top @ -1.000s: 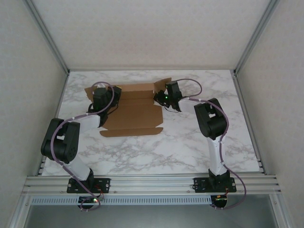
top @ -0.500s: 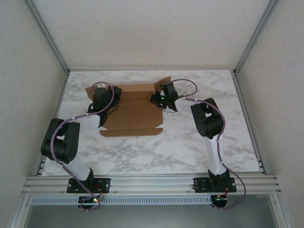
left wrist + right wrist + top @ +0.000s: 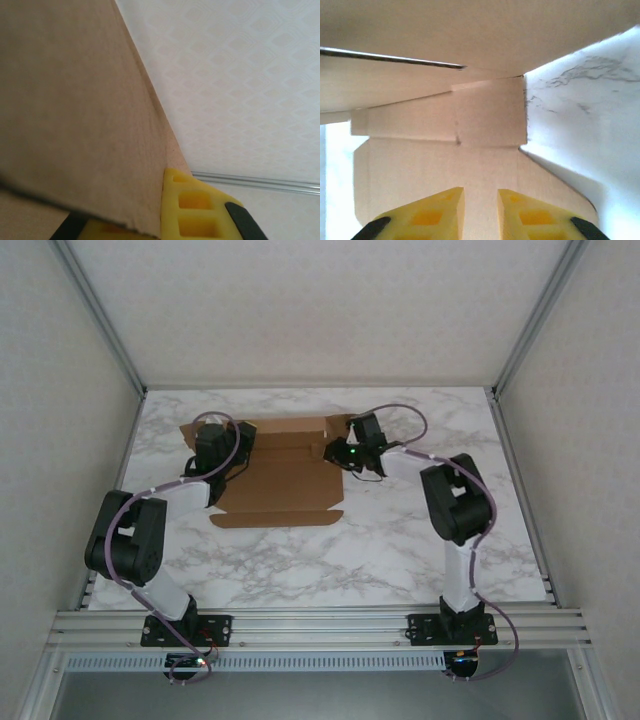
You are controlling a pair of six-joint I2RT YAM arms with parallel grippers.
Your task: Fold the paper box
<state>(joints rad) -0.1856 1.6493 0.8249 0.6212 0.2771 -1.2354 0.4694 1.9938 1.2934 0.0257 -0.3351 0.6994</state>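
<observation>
Top external view: the paper box (image 3: 280,480) lies on the marble table (image 3: 400,540), toward the far side and left of centre. It is a partly folded brown die-cut sheet and mostly flat. Its long front flap points toward the arm bases, and side flaps stick out at the far left and far right corners. The far right flap looks tilted up off the table. The back panel stands up as a wall.

The left gripper (image 3: 238,445) sits at the left edge of the sheet, over the left side flap. The right gripper (image 3: 332,448) sits at the right edge, touching or just above the cardboard beside the raised flap.

Left wrist view: brown cardboard covers the left half of the picture, and its edge runs down into the yellow fingers (image 3: 195,210). The fingers are clenched on that flap, one pad on either side of the sheet. A patterned wall is behind.

Right wrist view: the two yellow fingers (image 3: 435,215) stand a narrow gap apart with nothing pinched in the gap, so the grip is released. Creased cardboard panels lie just past the fingertips. A raised flap spans the top of the picture. Bare marble table shows at the right.
</observation>
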